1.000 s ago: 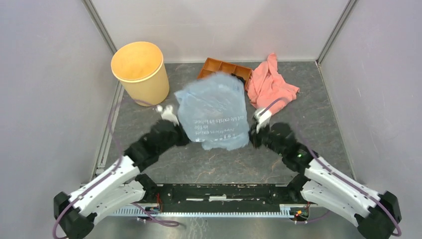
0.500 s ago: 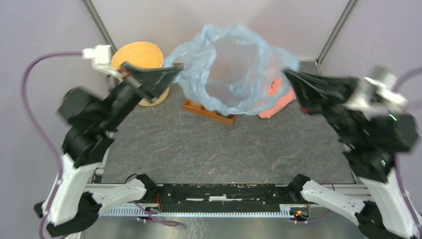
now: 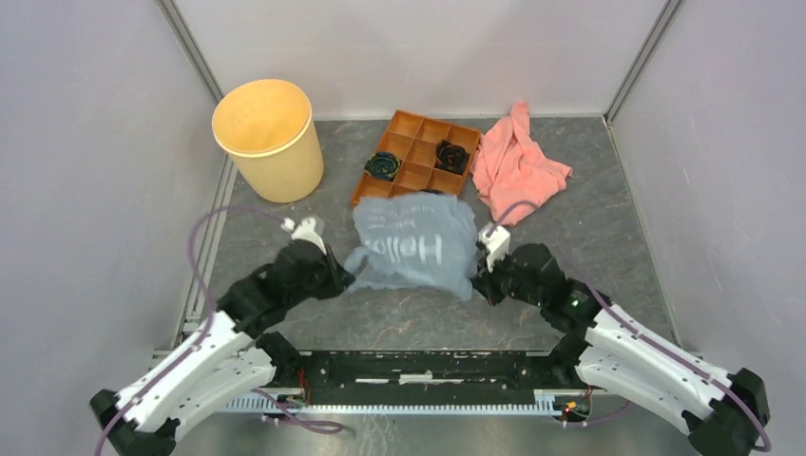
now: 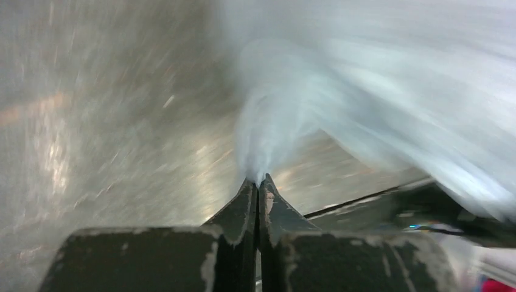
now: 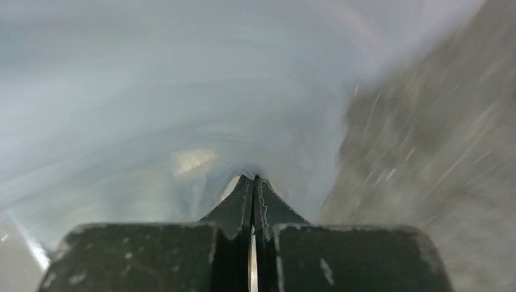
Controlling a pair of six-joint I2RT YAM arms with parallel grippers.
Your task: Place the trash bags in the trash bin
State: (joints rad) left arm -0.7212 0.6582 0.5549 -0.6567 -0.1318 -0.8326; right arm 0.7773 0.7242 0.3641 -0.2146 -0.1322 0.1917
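Trash bag (image 3: pixel 413 249): pale blue film stretched as a sheet between the two arms, low over the surface (image 3: pixel 418 328), mid-width, just nearer than the orange tray (image 3: pixel 411 126); whether touching the surface, not clear from above.
Left fingers (image 3: pixel 349 277): pressed together on the bag's left edge; in the wrist view, tips (image 4: pixel 258 186) meeting with a gathered twist of film (image 4: pixel 261 134) rising out of them.
Right fingers (image 3: pixel 479 275): pressed together on the bag's right edge; in the wrist view, tips (image 5: pixel 251 182) closed with film (image 5: pixel 152 91) filling most of the frame.
Wrist views: both smeared, so fine detail of each pinch unreadable.
Trash bin (image 3: pixel 285 171): upright at the far left corner, mouth open upward, nothing visible inside.
Key relation: bin far and to the left of the bag, well apart from it; left fingers nearer to it, right fingers on the bag's far side from it.
Long axis: bag's span left to right, from one pinch to the other, wider than the bin's mouth by the look of it.
Likely need: a lift, a carry far-left, and the two pinches drawn apart so the film spreads open toward the bin.
Open room: bare surface between left fingers and bin.
Edges: left wall (image 3: pixel 95 190) close beside the bin; tray just right of the path, near the bag's far edge; pink cloth (image 3: pixel 518 166) far right, well clear.
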